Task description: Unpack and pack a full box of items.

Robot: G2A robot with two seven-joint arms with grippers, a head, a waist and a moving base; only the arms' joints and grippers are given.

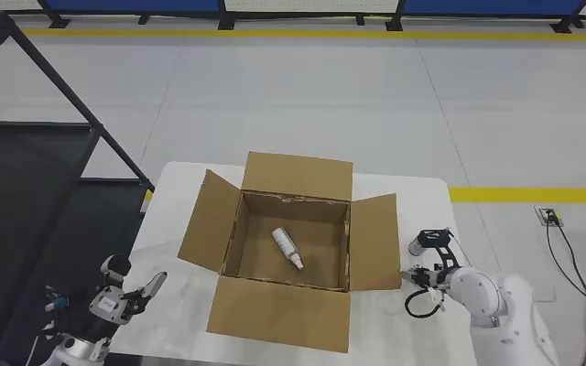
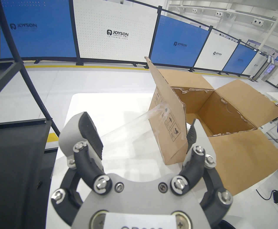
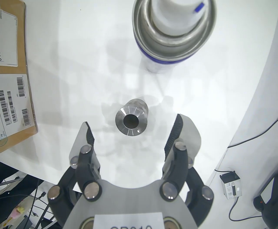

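On the near right of the bench (image 1: 407,188), the right tool (image 3: 133,121), jaws apart, hangs over a metal cylinder (image 3: 142,110) beside a spray can (image 3: 173,32); the left tool (image 2: 141,123) is apart too; beyond, one bottle (image 1: 287,247) lies in the open box (image 1: 279,316), so packing looks unfinished; gripping the cylinder seems next.

On my feed, each wall panel (image 2: 117,33) carries a logo with lettering. The box (image 2: 169,138) side shows black handling pictograms, and its flap (image 3: 13,7) bears white barcode labels (image 3: 13,104). The stickers below the left pincer (image 2: 141,128) and right pincer (image 3: 132,119) are cut off and unreadable.
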